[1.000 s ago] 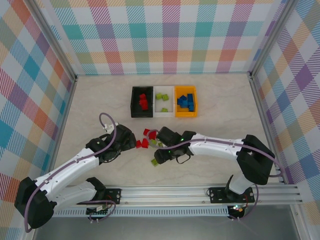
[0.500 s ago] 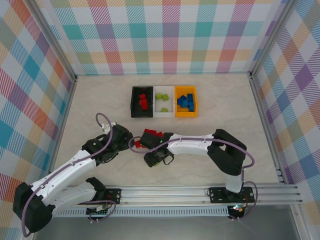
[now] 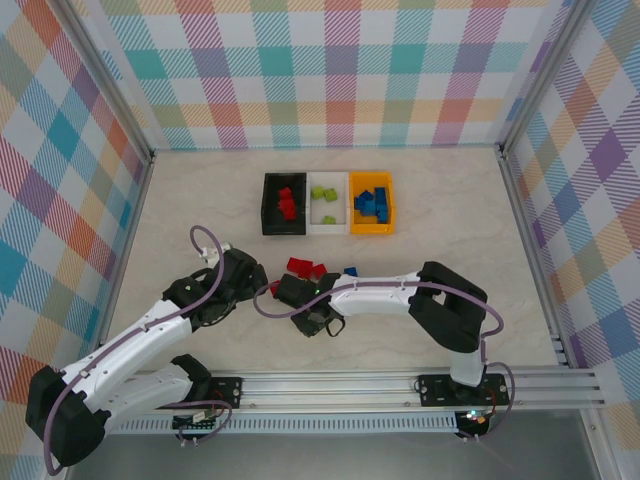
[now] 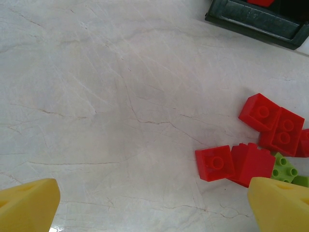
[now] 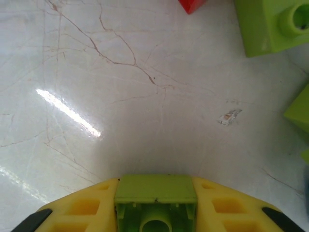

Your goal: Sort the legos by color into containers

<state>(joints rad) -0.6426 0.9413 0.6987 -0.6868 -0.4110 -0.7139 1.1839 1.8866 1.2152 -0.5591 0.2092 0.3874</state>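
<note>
Bricks (image 3: pixel 286 203) lie sorted in three bins set in a row at the upper middle of the overhead view: red in the black bin (image 3: pixel 267 205), green in the white bin (image 3: pixel 336 205), blue in the orange bin (image 3: pixel 390 210). Below them, near the centre of the pale marbled counter (image 3: pixel 450 250), loose red bricks (image 3: pixel 306 267) and a blue brick (image 3: pixel 350 271) lie just above the two wrists. In the left wrist view the left fingers (image 4: pixel 29 205) stand wide apart at the bottom corners with nothing between them. The red bricks cluster at the right, and a lime piece (image 4: pixel 284 167) touches them beside the right-hand finger. In the right wrist view the right fingers (image 5: pixel 82 208) are closed on a green brick (image 5: pixel 155 191) at the bottom centre, with bare counter beyond it and other green bricks (image 5: pixel 270 24) along the right edge.
</note>
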